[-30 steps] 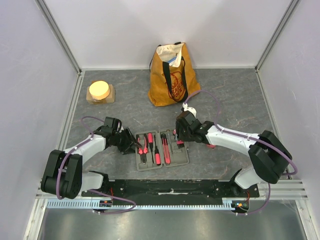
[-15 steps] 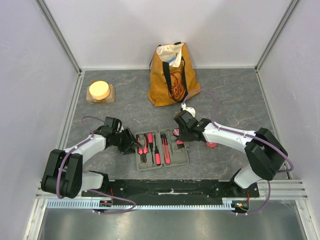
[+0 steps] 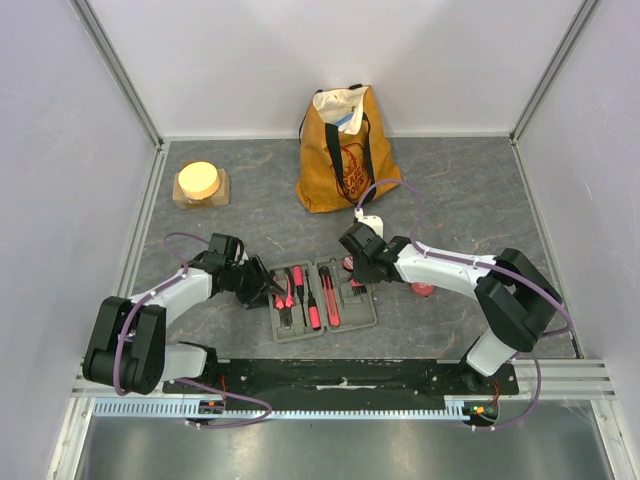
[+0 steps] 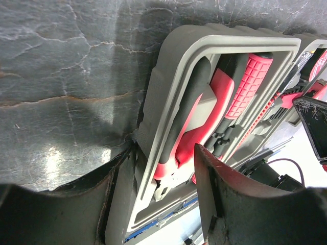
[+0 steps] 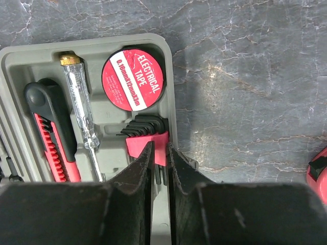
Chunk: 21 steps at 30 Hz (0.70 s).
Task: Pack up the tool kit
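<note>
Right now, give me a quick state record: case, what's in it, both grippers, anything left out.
case: tool case, open, lying flat
in slots: pliers, utility knife, tester screwdriver, electrical tape, hex key set
left gripper: open, straddling the case's left wall
right gripper: jaws narrowed over the hex key set; grip unclear
outside case: red round tool, to the case's right

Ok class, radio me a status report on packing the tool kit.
Left gripper open astride case edge. Right gripper nearly shut over hex key holder in case. Red round tool lies outside case; nothing blocking.
</note>
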Tool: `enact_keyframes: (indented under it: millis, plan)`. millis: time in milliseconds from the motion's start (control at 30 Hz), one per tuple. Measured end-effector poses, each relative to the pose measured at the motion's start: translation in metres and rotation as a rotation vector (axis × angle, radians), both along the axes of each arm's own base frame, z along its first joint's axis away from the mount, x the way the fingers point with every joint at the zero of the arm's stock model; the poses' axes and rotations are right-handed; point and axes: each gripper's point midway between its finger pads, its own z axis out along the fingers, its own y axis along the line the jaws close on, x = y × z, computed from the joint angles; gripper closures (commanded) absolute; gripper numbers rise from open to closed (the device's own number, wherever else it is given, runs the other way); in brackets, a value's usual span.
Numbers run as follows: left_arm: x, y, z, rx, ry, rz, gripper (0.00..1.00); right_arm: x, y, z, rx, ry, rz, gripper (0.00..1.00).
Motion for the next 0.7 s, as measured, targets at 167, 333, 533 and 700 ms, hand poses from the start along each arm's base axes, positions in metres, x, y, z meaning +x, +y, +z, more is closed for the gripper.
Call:
enact_keyframes:
  millis: [167, 333, 533, 700]
  plan:
    - [0.0002, -0.0002, -0.0002, 0.0, 0.002, -0.001, 0.44, 0.0002, 0.0023, -0.003, -0.027, -0.009, 0.011, 0.86]
    - [0.0004, -0.0005, -0.0004, -0.001, 0.005, -0.001, 0.44, 0.0039, 0.0039, -0.004, -0.078, -0.034, 0.015, 0.89]
    - [0.0005, -0.0005, -0.0001, -0.001, 0.005, -0.001, 0.44, 0.0049, 0.0042, -0.0027, -0.121, -0.054, 0.015, 0.89]
    - [0.0016, -0.0005, 0.001, 0.0, 0.003, -0.001, 0.43, 0.0052, 0.0026, 0.0022, -0.151, -0.036, 0.01, 0.87]
